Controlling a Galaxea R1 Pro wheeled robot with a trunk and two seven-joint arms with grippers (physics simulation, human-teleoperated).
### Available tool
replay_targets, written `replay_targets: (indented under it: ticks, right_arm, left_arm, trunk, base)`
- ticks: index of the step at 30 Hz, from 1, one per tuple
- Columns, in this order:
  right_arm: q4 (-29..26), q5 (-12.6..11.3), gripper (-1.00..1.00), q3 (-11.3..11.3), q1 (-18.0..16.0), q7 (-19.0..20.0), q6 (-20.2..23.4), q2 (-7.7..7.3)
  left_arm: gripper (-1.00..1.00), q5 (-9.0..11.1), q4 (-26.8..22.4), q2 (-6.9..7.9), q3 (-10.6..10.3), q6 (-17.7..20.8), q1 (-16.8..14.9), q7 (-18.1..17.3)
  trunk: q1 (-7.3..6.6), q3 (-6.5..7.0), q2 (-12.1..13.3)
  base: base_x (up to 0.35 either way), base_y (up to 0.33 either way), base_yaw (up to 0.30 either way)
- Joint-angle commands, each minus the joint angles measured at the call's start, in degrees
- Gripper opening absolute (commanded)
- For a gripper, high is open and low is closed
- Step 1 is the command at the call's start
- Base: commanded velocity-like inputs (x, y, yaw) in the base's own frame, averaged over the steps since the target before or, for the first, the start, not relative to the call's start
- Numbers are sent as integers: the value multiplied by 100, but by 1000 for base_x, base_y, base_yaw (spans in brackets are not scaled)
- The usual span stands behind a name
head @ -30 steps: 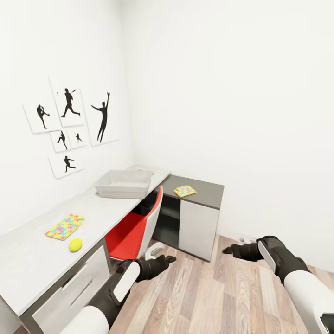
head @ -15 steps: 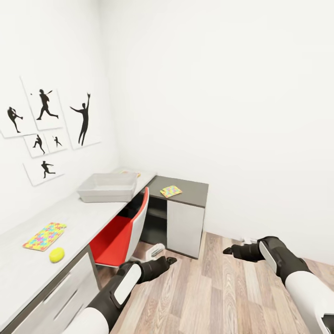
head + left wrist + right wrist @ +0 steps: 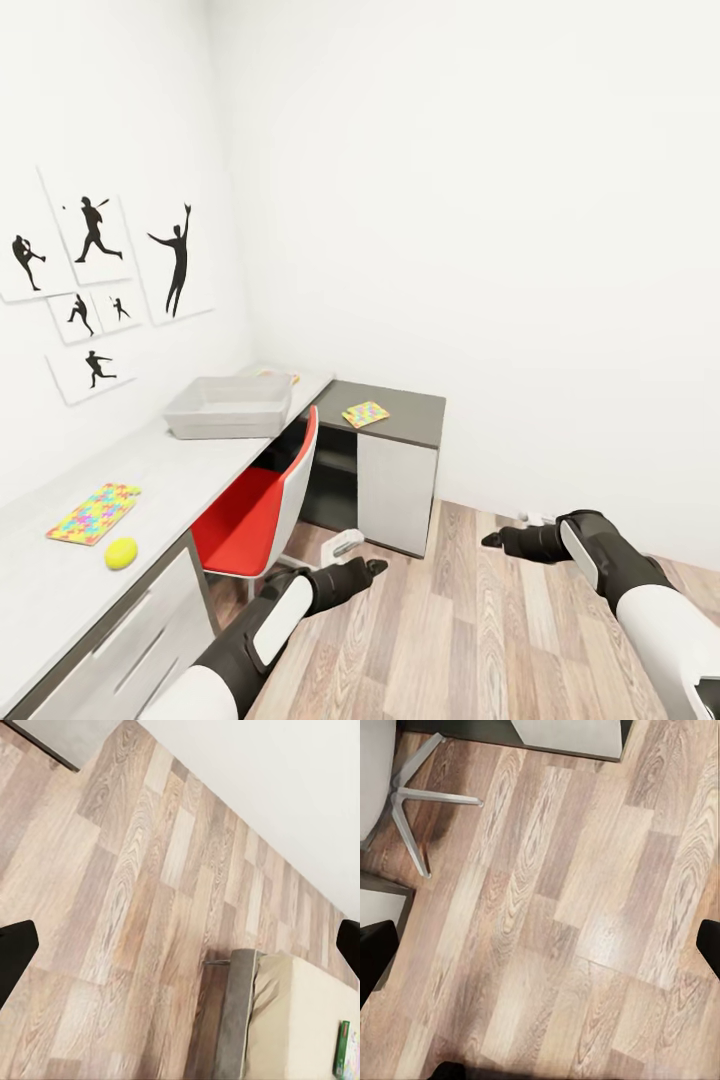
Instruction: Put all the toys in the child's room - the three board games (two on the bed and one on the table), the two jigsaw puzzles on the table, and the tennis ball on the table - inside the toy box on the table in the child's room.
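Tabletop: light grey, L-shaped, smooth; white drawer unit under its near end, dark grey side section at the far corner.
Toy box: grey shallow bin, sloping sides, stepped rim; sits at the far end of the tabletop. A yellowish item behind it is mostly hidden.
Jigsaw puzzles: one flat multicoloured piece at the near end; a second on the dark section.
Tennis ball: yellow-green, just beside the near puzzle.
Chair: red seat, white shell, tucked under the tabletop.
Bed: beige cover, grey frame, cut off; a green-edged board game lies on it, partly out of frame.
Floor: wood plank.
Left gripper: black, jaws spread wide over the floor, holding nothing.
Right gripper: the same, wide and empty.
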Motion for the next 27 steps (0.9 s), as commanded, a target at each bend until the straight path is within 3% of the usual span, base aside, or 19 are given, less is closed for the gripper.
replay_targets:
  ticks: [1,24,27]
  right_arm:
    - [-5,-45,100,-4,-3,-11,37,-2]
    - [52,-47,100,-3,2,-7,-298,-14]
    - [53,-49,100,-6,2,-4,-303,-17]
  left_arm:
    - [100,18,-2,1,-3,18,-5,3]
    - [100,6,11,6,-101,-28,-11,-2]
    - [100,3,10,7,-102,-28,-11,-1]
  trunk:
    - [-20,7,32]
    - [-525,420,954]
    - [-525,420,954]
  base:
    - [0,0,-14]
    - [0,0,-3]
    - [0,0,0]
